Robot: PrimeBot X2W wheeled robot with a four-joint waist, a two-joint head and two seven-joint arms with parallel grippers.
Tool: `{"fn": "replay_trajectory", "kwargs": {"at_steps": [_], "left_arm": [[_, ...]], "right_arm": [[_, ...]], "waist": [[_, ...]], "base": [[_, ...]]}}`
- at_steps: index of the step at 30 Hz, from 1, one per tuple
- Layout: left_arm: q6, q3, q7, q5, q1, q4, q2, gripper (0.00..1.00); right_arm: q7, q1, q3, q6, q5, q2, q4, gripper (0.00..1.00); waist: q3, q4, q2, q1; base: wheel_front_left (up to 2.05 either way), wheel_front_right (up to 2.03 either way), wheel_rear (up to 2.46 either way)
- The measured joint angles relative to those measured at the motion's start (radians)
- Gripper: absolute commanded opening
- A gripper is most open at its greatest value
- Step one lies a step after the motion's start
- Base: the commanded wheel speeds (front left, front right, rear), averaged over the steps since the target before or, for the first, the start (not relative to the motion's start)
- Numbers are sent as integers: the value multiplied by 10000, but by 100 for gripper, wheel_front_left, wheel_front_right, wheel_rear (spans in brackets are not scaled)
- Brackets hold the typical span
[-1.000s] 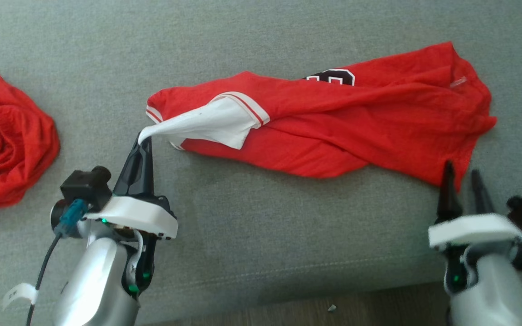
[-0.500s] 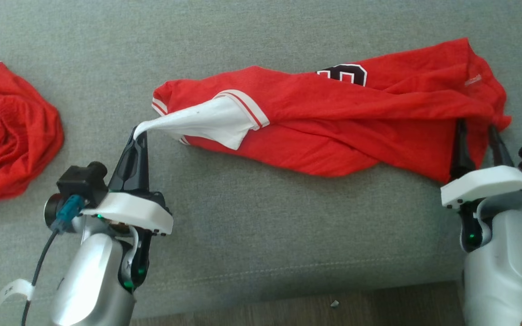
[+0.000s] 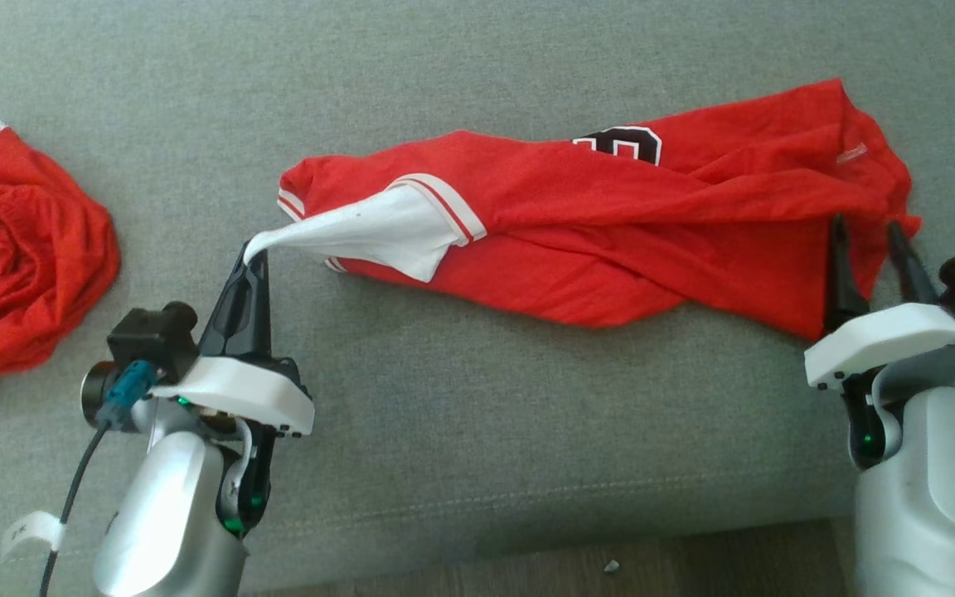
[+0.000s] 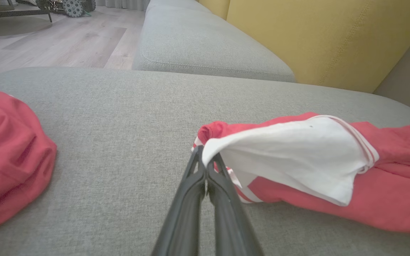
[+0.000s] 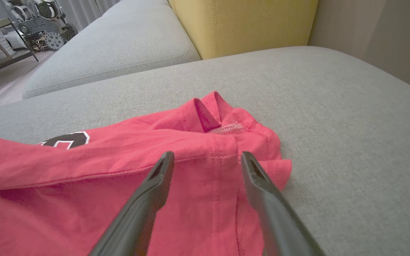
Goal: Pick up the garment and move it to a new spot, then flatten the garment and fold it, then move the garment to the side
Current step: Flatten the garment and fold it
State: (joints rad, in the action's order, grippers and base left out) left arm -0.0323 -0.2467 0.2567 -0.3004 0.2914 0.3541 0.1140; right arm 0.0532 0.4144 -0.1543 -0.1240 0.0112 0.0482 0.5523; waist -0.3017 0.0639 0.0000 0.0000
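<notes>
**Spotter:** What is your left gripper (image 3: 255, 253) doing?

**Me:** It is pressed together on the tip of the white flap (image 3: 378, 232), the pale part at the left end of the jersey (image 3: 610, 240). The flap runs taut from the fingers up to the red cloth, so I judge the pinch carries a little pull. That is why I hold it low and out to the side. Tension along the length should help take out the twist.

**Spotter:** And the right?

**Me:** My right gripper (image 3: 865, 228) is spread over the jersey's right end. In the right wrist view the tips lie over the red cloth with a stitched seam between them. I can't tell whether they touch it. I have it there so it can close on that end and give me both ends in hand.

**Spotter:** Where does the jersey lie?

**Me:** It lies across the middle of the grey sofa (image 3: 477, 414), long and rumpled. Part of a black number (image 3: 620, 143) shows near its top edge. Another red pile (image 3: 21, 257) sits well apart at the left.

**Spotter:** What stage are you at?

**Me:** Flattening, I'd say; it is not folded yet. The risks I see are the right closing on one layer only, or the thin tip slipping out of the left pinch when I stretch.
</notes>
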Motion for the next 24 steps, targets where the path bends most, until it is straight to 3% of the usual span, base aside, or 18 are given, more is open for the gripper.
{"fn": "replay_trajectory", "kwargs": {"at_steps": [9,10,11,21,24], "left_arm": [[71,69,0,128,-2,94,-54,0],[71,90,0,182,-4,92,-54,0],[71,125,0,190,-4,86,-52,0],[75,337,0,405,12,69,-31,0],[92,357,0,453,82,36,-35,0]], "right_arm": [[-313,-226,38,-2,-240,61,-311,0],[-349,-248,-25,-2,-295,61,-318,78],[-347,-248,-115,-2,-349,63,-341,100],[-522,-268,-345,-2,-1344,107,-533,100],[-303,-783,-439,-2,-1708,98,-1149,100]], "waist": [[136,-75,0,0],[133,-86,0,0],[126,-95,0,0],[50,-219,0,0],[17,-377,0,0]], "base": [[0,0,0],[0,0,0],[0,0,0],[0,0,0],[0,0,0]]}}
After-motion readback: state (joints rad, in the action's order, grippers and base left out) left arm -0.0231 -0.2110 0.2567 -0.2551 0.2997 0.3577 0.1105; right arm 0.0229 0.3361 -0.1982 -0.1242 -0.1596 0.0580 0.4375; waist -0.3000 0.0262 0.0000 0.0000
